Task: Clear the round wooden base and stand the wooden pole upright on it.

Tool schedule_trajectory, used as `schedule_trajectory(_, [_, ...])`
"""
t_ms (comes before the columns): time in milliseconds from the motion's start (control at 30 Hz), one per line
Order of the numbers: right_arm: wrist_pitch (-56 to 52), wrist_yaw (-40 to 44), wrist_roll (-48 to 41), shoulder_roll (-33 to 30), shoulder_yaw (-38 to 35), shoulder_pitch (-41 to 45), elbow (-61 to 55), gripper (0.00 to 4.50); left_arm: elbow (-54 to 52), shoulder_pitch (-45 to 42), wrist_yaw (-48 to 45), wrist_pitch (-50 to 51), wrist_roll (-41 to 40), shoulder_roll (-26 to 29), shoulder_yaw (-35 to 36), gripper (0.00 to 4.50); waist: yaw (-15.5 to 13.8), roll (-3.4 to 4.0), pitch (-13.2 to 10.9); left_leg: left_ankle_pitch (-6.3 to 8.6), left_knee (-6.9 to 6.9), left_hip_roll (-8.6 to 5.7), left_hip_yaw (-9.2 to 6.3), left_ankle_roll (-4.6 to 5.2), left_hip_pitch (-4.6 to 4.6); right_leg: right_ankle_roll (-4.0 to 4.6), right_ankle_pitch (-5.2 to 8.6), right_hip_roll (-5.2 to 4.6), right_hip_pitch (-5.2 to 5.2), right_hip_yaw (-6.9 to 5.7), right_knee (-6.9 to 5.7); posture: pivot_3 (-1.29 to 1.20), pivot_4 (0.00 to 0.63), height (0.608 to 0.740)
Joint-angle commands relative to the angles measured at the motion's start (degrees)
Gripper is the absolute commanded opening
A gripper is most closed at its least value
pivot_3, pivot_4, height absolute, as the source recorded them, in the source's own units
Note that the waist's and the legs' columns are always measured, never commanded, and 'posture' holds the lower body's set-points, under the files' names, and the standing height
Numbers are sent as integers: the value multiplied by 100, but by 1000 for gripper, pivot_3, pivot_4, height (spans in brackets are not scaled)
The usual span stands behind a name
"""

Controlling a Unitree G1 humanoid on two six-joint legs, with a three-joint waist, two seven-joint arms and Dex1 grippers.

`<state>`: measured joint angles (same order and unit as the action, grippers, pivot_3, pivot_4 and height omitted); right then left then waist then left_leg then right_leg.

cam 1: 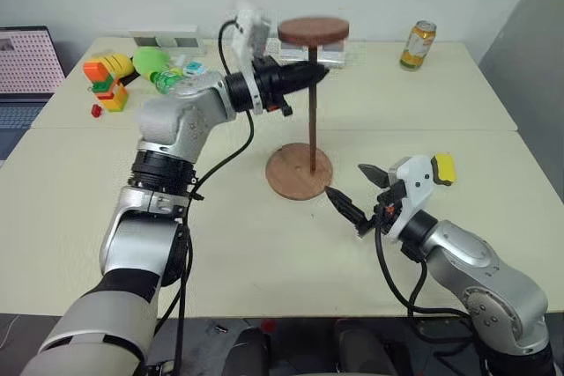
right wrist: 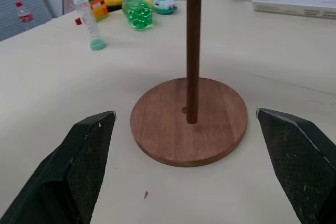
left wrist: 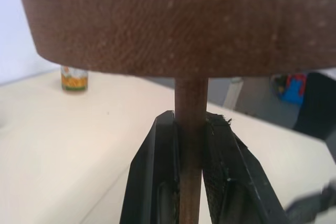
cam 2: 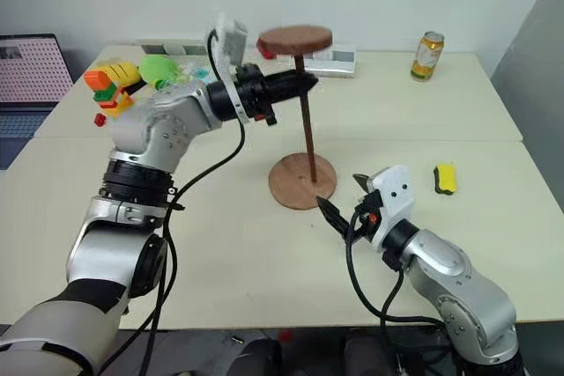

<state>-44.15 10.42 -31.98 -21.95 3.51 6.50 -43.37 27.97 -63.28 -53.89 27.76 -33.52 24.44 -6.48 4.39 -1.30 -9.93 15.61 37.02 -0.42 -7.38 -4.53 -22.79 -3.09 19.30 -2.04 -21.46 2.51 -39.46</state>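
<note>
The round wooden base (cam 1: 298,173) lies flat on the table's middle with nothing else on it. The wooden pole (cam 1: 312,121) stands upright over it, thick disc (cam 1: 313,30) on top. Its lower end (right wrist: 191,119) meets the base just beside the centre hole (right wrist: 184,110); I cannot tell if it touches. My left gripper (cam 1: 313,73) reaches in level from the left and is shut on the pole just under the disc; its fingers (left wrist: 157,171) clamp the rod. My right gripper (cam 1: 357,193) hovers low, close to the base's right side, open and empty.
A drink can (cam 1: 418,45) stands at the back right and a yellow block (cam 1: 444,167) lies right of my right gripper. Toys (cam 1: 107,81), a green bottle (cam 1: 157,68) and a clear tube (right wrist: 88,22) crowd the back left. A white box (cam 1: 330,55) sits behind the pole.
</note>
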Motion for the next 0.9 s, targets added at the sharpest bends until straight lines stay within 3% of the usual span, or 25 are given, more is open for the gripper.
schedule_trajectory(33, [69,-147,89,76,-52,-103,-410,4500,240,-387,-253,-503,378,-37,177,297,-6,0,0,0,2,-1,-3,0,-2,0,0,0,0,-2,1,0,150,740])
schedule_trajectory(467, [196,-34,338,193,36,-159,-214,4500,533,-150,-303,-892,899,-362,376,297,-27,-1,0,0,8,-3,-6,1,-2,0,0,-3,2,-6,-9,0,150,740])
schedule_trajectory(900, [215,96,387,223,-47,-226,-191,4500,163,27,-434,-599,1018,-164,487,297,-13,-1,0,-1,24,-3,-8,2,2,0,0,-2,1,-5,-37,0,150,740])
